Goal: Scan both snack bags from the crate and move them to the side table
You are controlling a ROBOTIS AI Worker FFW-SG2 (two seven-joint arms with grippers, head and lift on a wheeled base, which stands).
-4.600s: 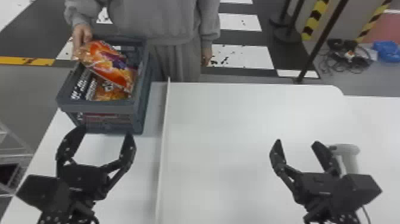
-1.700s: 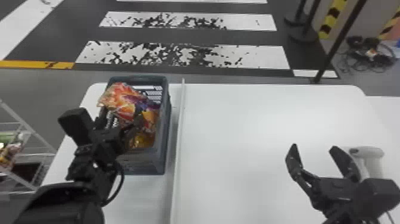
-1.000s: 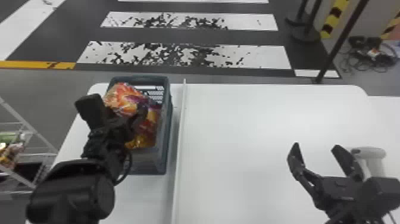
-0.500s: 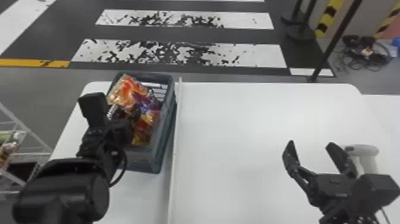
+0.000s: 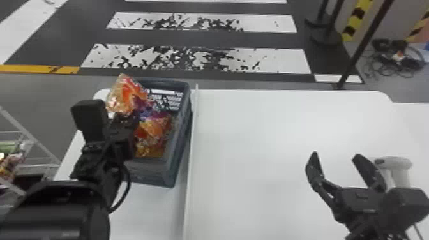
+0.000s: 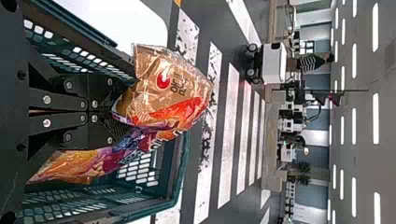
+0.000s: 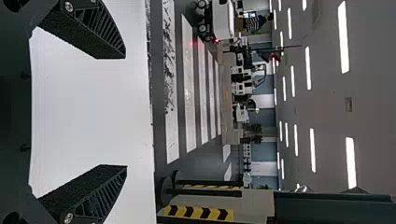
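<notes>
In the upper left of the head view, we have our left gripper (image 6: 116, 115) clamped on the upper snack bag (image 5: 126, 94), its fingers drawn together over crumpled film; the bag leans above the crate (image 5: 179, 151). The other bag (image 5: 152, 129) lies lower inside, touching it. At lower right our right gripper (image 5: 336, 154) waits, fingers well apart, just beside the scanner (image 5: 395, 166). We judge both bags light, puffy and slick, with contents that could crush, so we would pinch a gathered edge rather than the belly and lift gently, lest the film slip or drag its neighbour along.
</notes>
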